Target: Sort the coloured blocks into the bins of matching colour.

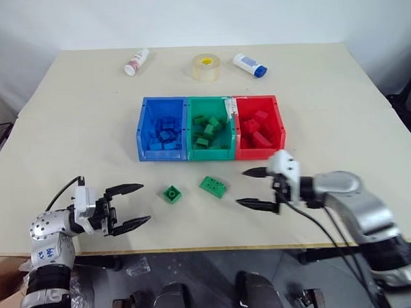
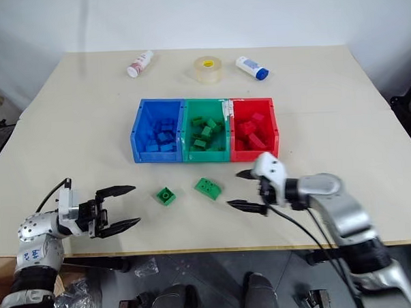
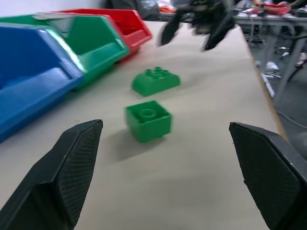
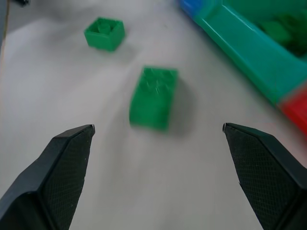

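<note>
Two green blocks, the small square one (image 1: 172, 193) and the longer one (image 1: 213, 186), sit on the surface near its front edge, just before the bins (image 1: 211, 154). Left claw (image 1: 132, 205) and right claw (image 1: 252, 189) flank them, both spread wide, empty.

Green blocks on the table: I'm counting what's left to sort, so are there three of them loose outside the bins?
No, only two lie loose before the bins: a small square green block and a longer green block.
</note>
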`<state>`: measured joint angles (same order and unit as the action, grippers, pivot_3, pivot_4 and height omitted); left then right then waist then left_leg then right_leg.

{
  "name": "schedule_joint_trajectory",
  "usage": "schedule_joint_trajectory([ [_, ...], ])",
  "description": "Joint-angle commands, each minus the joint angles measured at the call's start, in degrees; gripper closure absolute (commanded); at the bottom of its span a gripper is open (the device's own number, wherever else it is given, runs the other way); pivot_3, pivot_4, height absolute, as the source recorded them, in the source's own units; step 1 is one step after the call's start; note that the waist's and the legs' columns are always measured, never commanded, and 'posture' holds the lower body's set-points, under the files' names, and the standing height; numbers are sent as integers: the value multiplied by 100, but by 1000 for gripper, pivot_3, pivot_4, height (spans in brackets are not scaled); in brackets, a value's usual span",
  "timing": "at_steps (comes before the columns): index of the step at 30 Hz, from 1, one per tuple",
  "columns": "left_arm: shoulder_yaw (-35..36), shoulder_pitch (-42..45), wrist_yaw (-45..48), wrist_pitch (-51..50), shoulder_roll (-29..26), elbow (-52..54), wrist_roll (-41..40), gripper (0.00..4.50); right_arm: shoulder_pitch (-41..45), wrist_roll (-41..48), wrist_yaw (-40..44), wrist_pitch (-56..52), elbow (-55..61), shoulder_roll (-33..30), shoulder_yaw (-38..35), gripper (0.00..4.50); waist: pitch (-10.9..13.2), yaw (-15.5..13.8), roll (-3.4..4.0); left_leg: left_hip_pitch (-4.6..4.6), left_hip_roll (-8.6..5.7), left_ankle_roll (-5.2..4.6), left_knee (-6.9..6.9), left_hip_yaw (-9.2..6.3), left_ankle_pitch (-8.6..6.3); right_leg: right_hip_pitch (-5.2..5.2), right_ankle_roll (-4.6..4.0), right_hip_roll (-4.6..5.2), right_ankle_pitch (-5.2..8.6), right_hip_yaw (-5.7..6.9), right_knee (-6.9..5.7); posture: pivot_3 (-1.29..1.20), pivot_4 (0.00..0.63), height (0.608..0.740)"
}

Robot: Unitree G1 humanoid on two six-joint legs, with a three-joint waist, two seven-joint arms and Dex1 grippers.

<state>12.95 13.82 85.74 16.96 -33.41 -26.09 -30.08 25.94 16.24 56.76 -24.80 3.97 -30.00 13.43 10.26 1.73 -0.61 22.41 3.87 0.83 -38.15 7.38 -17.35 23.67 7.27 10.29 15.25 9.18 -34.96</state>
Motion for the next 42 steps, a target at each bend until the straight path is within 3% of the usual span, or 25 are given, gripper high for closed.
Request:
schedule_joint_trajectory([
  [1, 115, -229, -103, -22, 39, 380, -143, 0, 222, -356, -254, 245, -361, 288, 216, 28, 0, -9, 0, 0, 0, 0, 0, 1, 0, 0, 0, 0, 0, -1, 0, 0, 150, 740],
  [4, 155, -433, -192, -29, 67, 572, -157, 0, 308, -509, -327, 357, -668, 598, 405, 28, 0, -13, 0, 1, -1, -1, -2, 0, 0, 0, 0, 1, 0, -1, 0, 0, 150, 740],
  [13, 235, -711, -361, -26, 56, 809, -197, 0, 328, -471, -347, 528, -507, 704, 191, 3009, 0, 3, 0, 0, 1, 0, 0, 0, 0, 0, -1, 0, 0, -1, -3, 0, 150, 740],
  [14, 238, -720, -376, -28, 53, 816, -200, 0, 399, -381, -400, 478, -454, 749, 82, 3025, 0, 3, 0, -1, 1, 0, 0, 0, 0, 0, -1, 0, 0, -1, -3, 0, 150, 740],
  [19, 244, -674, -403, -36, 33, 764, -185, 0, 1014, -33, -616, 302, -452, 955, -429, 3024, 0, 14, 1, 0, 1, 0, 0, 0, 0, 2, -1, 0, 0, -2, -4, 0, 150, 740],
  [25, 208, -477, -417, -22, 63, 601, -98, 0, 2328, -349, -1169, 956, -2177, 1206, -823, 3024, 0, 32, 1, -1, 3, 2, 3, 3, 1, 5, -2, -2, 1, -3, -8, 0, 150, 740],
  [29, 155, -361, -428, -6, 100, 531, -53, 0, 2696, -540, -1070, 1385, -2957, 1249, -774, 1767, 0, 24, 1, 3, 1, 0, 9, 5, 0, 5, -2, -2, 1, -1, 1, 0, 150, 740],
  [34, 120, -353, -532, -45, 120, 682, -24, 0, 2550, -418, -616, 1461, -2735, 1106, -805, 148, 1, 45, 2, 2, 1, 0, 9, 8, -1, 6, -1, -2, 1, -3, 1, 0, 150, 740],
  [37, 120, -447, -623, -60, 107, 855, -28, 0, 2205, -222, -84, 1332, -2236, 820, -822, 33, 1, 52, 2, 2, 2, 1, 8, 7, -1, 6, -1, -2, 1, -3, -1, 0, 150, 740],
  [42, 327, -905, -951, -80, -27, 1297, -48, 0, 1188, 501, 1643, 933, -1151, -298, -850, 33, 1, 7, 2, 3, 2, -1, 8, 6, -4, 5, -1, -1, 1, -4, 5, 0, 150, 740],
])
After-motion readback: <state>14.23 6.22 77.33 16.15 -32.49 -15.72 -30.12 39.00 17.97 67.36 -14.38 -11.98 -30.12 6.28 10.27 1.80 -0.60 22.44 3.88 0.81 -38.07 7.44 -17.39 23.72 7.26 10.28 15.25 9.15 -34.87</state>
